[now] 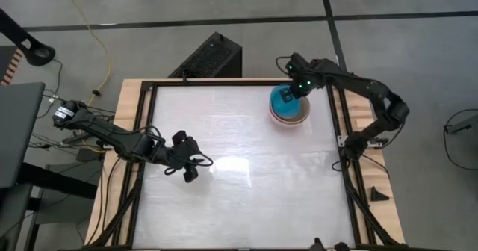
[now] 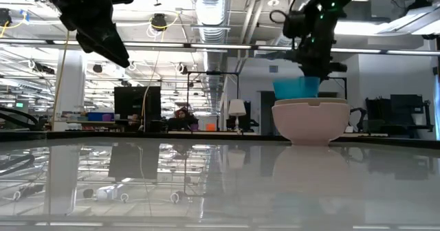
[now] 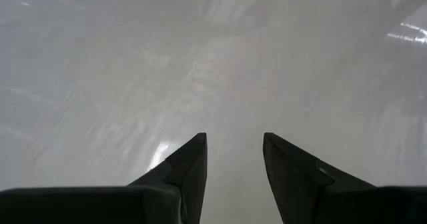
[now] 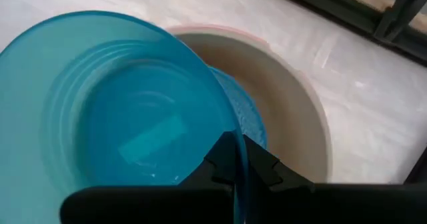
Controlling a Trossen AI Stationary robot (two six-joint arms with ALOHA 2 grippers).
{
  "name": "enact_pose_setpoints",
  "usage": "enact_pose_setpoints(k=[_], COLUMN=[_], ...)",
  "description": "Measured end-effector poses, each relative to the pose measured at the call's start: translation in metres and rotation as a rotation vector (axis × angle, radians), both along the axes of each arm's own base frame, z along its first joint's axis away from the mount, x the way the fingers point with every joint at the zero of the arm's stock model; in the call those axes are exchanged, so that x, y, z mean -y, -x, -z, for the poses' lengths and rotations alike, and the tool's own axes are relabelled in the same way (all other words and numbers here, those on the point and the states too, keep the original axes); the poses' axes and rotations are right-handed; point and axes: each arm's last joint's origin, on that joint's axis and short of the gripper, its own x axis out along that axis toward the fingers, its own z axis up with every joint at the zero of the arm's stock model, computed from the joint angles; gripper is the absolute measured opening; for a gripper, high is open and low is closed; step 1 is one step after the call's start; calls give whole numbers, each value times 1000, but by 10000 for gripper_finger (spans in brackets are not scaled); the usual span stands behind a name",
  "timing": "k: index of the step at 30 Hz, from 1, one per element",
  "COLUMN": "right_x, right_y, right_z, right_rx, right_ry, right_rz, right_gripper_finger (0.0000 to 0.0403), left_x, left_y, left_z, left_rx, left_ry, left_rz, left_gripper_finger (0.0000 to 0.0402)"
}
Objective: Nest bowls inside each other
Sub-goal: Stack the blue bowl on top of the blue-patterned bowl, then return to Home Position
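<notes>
At the table's far right stands a stack of nested bowls (image 1: pixel 290 115): a cream-white outer bowl (image 2: pixel 311 121) with a salmon-pink rim (image 4: pixel 220 29) showing, a grey-beige one (image 4: pixel 287 97) inside, and a blue one (image 4: pixel 248 121) lying in that. Above the stack a second, light-blue bowl (image 4: pixel 113 117) sits upright, with my right gripper (image 4: pixel 237 141) shut on it. My left gripper (image 3: pixel 233 139) hangs open over bare table at the left middle (image 1: pixel 196 165), with nothing between its fingers. My right gripper pinches the light-blue bowl's rim (image 4: pixel 230 127), one finger inside the bowl and one outside. The fingers come from above, pointing steeply down. The bowl stays upright over the stack (image 2: pixel 297 88); whether its base touches the bowls below, I cannot tell.
The glossy white tabletop (image 1: pixel 246 184) lies bare across the middle and near side. A black frame rail (image 1: pixel 340 124) runs close along the stack's right. A black box (image 1: pixel 213 55) stands on the floor beyond the far edge.
</notes>
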Motion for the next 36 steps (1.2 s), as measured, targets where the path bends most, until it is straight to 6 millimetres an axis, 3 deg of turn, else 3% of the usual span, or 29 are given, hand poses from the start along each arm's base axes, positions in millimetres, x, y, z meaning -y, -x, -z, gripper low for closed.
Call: enact_pose_setpoints(k=[10, 24, 36], right_x=[9, 6, 1], right_y=[2, 7, 12], right_z=[9, 11, 1], right_rx=[-42, -108, -86], right_ry=[-20, -43, -14], right_rz=[-23, -9, -29], right_gripper_finger=[32, 85, 191], left_x=[0, 0, 0], left_y=[0, 0, 0], left_z=[0, 0, 0], left_rx=[8, 11, 12], left_ry=[39, 50, 53], left_rz=[-39, -49, -51], left_gripper_finger=[135, 135, 135])
